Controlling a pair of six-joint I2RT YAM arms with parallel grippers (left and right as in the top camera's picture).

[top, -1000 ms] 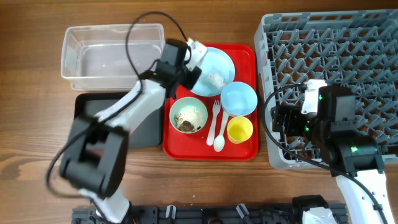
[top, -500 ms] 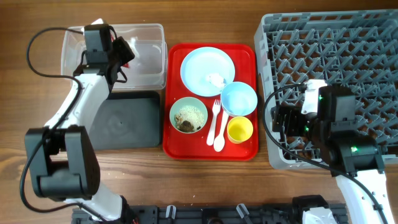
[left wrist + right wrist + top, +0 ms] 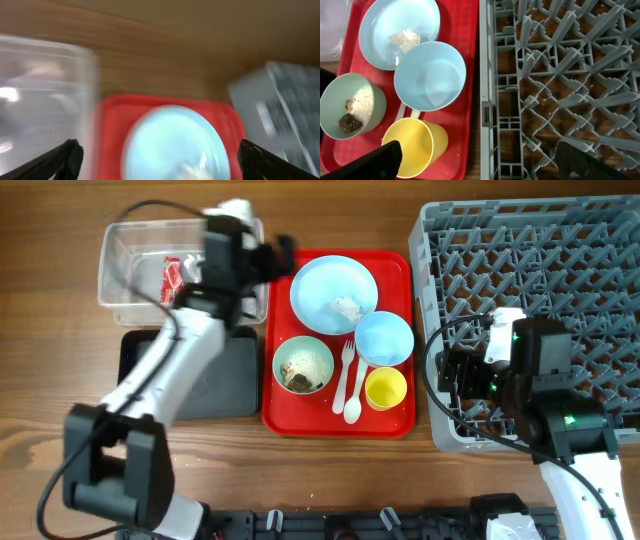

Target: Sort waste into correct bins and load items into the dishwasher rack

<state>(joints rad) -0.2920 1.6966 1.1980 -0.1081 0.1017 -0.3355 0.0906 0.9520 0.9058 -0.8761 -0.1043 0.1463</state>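
Note:
The red snack wrapper (image 3: pixel 170 275) lies in the clear tub (image 3: pixel 130 305), free of my left gripper (image 3: pixel 282 255). That gripper hangs open and empty between the tub and the red tray, its fingers (image 3: pixel 70 155) framing the light blue plate (image 3: pixel 175 145). A wad of white tissue (image 3: pixel 345 308) sits on the plate (image 3: pixel 325 285). The pale green bowl (image 3: pixel 303 365) holds food scraps (image 3: pixel 349 120). Beside it are the small blue bowl (image 3: pixel 384 338), yellow cup (image 3: pixel 385 388), fork (image 3: pixel 347 365) and spoon (image 3: pixel 353 402). My right gripper (image 3: pixel 480 162) stands open over the grey rack's (image 3: pixel 540 290) left edge.
The black tray (image 3: pixel 215 385) lies in front of the clear tub, partly under my left arm. All the dishes sit on a flat red tray (image 3: pixel 395 420) between the bins and the rack. Bare wooden table (image 3: pixel 40 430) shows at the left.
My left gripper went from the plate to the clear tub, opened and let go of the red wrapper, then swung back right toward the tray. The right arm has not moved.

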